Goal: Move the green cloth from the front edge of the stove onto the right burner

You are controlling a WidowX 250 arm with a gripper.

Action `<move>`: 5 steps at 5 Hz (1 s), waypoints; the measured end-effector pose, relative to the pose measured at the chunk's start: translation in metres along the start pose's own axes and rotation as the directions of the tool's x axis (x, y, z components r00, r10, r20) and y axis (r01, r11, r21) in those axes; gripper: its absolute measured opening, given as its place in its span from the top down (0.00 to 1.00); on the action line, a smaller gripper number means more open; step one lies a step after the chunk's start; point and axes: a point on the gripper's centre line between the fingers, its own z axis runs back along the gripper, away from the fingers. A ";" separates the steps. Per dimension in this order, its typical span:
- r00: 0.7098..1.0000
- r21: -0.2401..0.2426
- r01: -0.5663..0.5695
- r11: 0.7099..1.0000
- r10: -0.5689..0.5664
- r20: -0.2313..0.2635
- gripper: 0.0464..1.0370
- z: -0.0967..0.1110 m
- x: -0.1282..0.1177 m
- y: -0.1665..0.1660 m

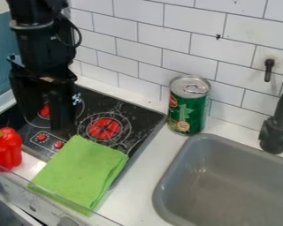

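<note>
Starting at the left, the red toy pepper (pixel 6 149) stands upright by the stove's front left corner, close to the gripper (pixel 44 121). That's my first worry: it looks narrow enough that a sideways bump from the arm could tip it, maybe toward the front edge. The gripper hangs over the left part of the black stovetop (pixel 132 115), fingers spread with a gap between them and nothing pinched. If it dropped too low there, I'd expect the tips to knock or scrape the hard top around the burners. Next over is the green cloth (pixel 82 170), lying flat across the stove's front right part and onto the white counter (pixel 131 196). Flat cloth is awkward imo: with no raised fold under the tips they could just skate over it, or catch one layer and drag the rest crooked. Further right, the green can (pixel 189 106) stands upright near the tiled wall (pixel 191 44), beside the sink's back left corner. A wide swing could topple it into the gray sink (pixel 227 185). Way over right, the black faucet (pixel 278 128) might snag an arm reaching that far.
</note>
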 end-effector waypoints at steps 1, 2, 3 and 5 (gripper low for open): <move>1.000 -0.006 0.000 1.000 0.000 -0.021 0.04 -0.005 -0.001 -0.001; 0.999 -0.003 -0.002 1.000 0.002 -0.038 0.04 -0.017 0.007 0.003; 0.999 -0.029 0.016 0.999 -0.017 -0.044 0.04 -0.031 0.017 0.002; 0.985 -0.073 -0.007 0.997 -0.005 -0.172 0.04 -0.083 0.026 0.004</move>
